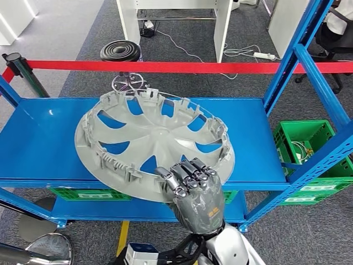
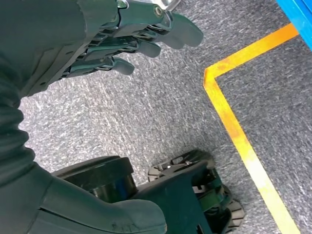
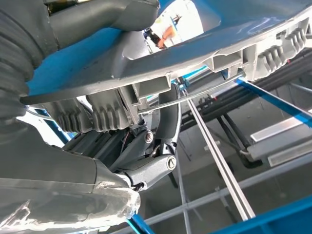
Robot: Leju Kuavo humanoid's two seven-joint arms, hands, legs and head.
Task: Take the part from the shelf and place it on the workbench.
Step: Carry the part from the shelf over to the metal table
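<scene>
Blue shelf carries a grey hubcap, inner side up, tilted, its near rim raised over the shelf's front edge. Right hand grips that near rim, fingers curled over the top; in the right wrist view the thumb lies across one face of the rim and the fingers hook the other. Left hand hangs above grey carpet, fingers loosely apart, holding nothing. Red barrier tape runs behind the shelf; a green crate sits at right.
</scene>
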